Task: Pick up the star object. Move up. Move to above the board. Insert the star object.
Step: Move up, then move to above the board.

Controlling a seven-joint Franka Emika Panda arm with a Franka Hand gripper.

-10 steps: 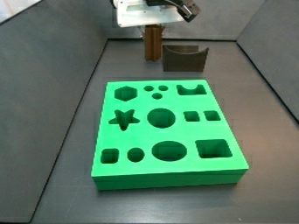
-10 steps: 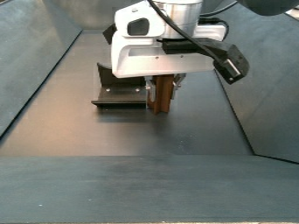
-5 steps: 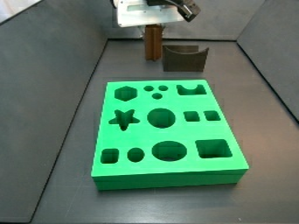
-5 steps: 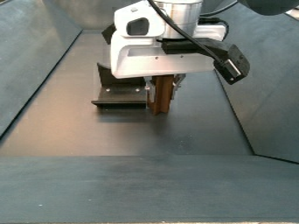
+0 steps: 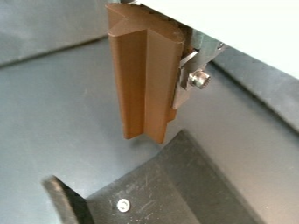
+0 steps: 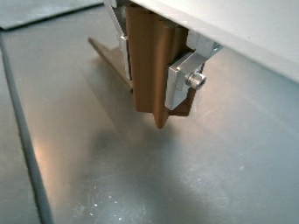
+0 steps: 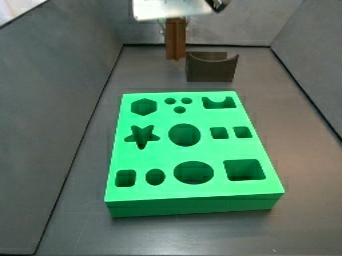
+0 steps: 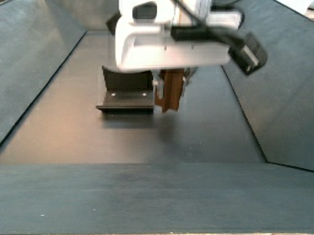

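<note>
Two silver fingers (image 5: 194, 72) pinch the star object (image 5: 142, 80) between them — in both wrist views the flat plates press against the ridged brown sides, with a screw head showing on the near plate. The gripper (image 6: 149, 63) holds the piece upright, its lower end pointing down and hanging clear of the grey floor in a wrist view. In a side view the star object (image 8: 172, 89) hangs below the white gripper body (image 8: 172, 48), its lower end seemingly off the floor, with blur around it. In a side view the star object (image 7: 175, 40) sits at the far end of the workspace, its upper part in the frame just below the gripper (image 7: 173, 10) body.

Just beside the held piece stands the fixture (image 7: 210, 66), a dark bracket on a base plate; in a side view the fixture (image 8: 127, 92) lies partly behind the gripper body, and in a wrist view its dark plate (image 5: 163, 190) with a small screw shows below the star object.

The board (image 7: 190, 150) lies flat on the floor — well apart from the gripper, nearer the camera in a side view. Its star-shaped hole (image 7: 142, 135) is near one long edge, with round, square, hexagonal and oval holes around it, all empty.
</note>
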